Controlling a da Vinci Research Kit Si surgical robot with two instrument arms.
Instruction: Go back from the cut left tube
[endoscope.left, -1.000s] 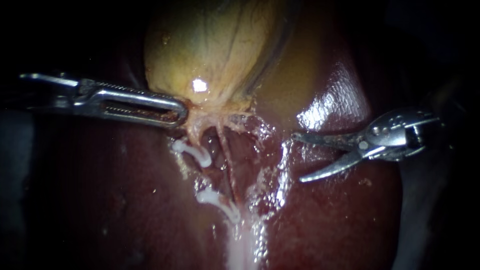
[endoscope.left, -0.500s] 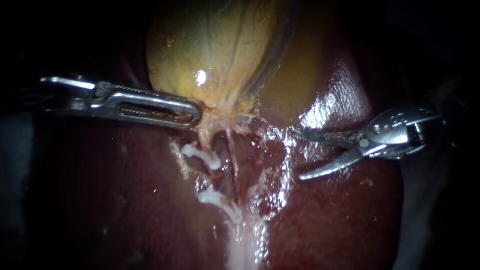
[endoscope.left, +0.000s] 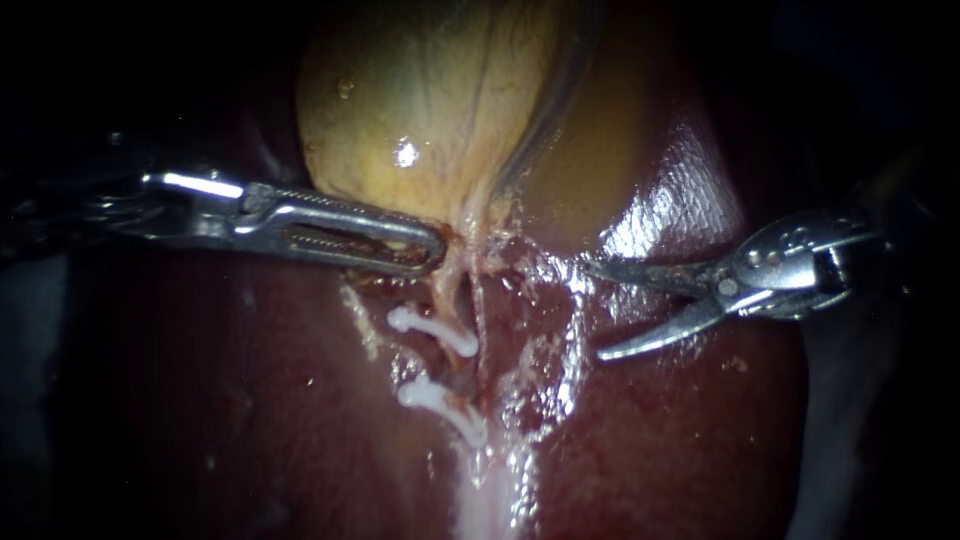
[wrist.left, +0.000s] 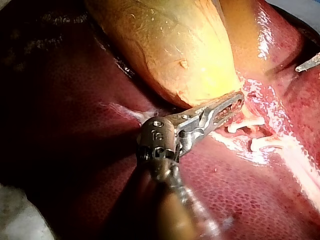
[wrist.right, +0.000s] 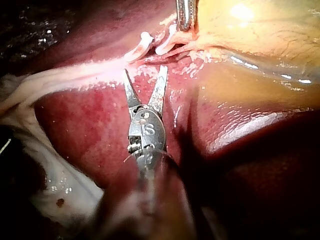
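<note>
Endoscope view, right instrument (endoscope.left: 597, 311) near level, open jaws pointing left

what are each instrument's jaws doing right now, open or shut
left instrument: jaws shut on the gallbladder at its lower end
right instrument: jaws open, holding nothing

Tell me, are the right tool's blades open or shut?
Open: the right instrument shows a clear gap between its two blades, with nothing held.
</note>
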